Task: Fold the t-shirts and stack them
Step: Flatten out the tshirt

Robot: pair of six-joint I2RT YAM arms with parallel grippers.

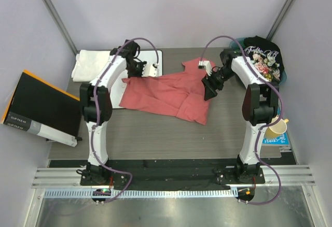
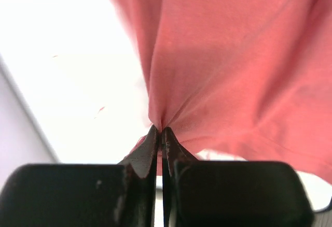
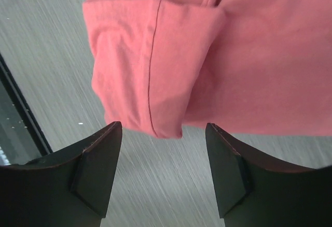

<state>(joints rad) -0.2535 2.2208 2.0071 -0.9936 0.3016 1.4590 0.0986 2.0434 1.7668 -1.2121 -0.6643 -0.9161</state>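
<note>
A salmon-red t-shirt (image 1: 166, 95) lies crumpled across the middle of the table. My left gripper (image 1: 150, 71) is at its back-left edge. In the left wrist view this gripper (image 2: 161, 131) is shut on a pinch of the red t-shirt (image 2: 233, 71), and the cloth fans out from the tips. My right gripper (image 1: 210, 89) hovers at the shirt's right side. It stands open (image 3: 163, 133) just short of a folded sleeve hem (image 3: 155, 61), with bare table between the fingers. A black floral t-shirt (image 1: 263, 61) is bunched at the back right. A white folded t-shirt (image 1: 91, 64) lies at the back left.
A white whiteboard (image 1: 155, 57) lies under the red shirt's left part, also seen below the left wrist (image 2: 67, 82). A black box with an orange edge (image 1: 41, 108) leans off the table's left side. A yellow cup (image 1: 277, 128) and a blue item (image 1: 275, 140) sit at the right edge.
</note>
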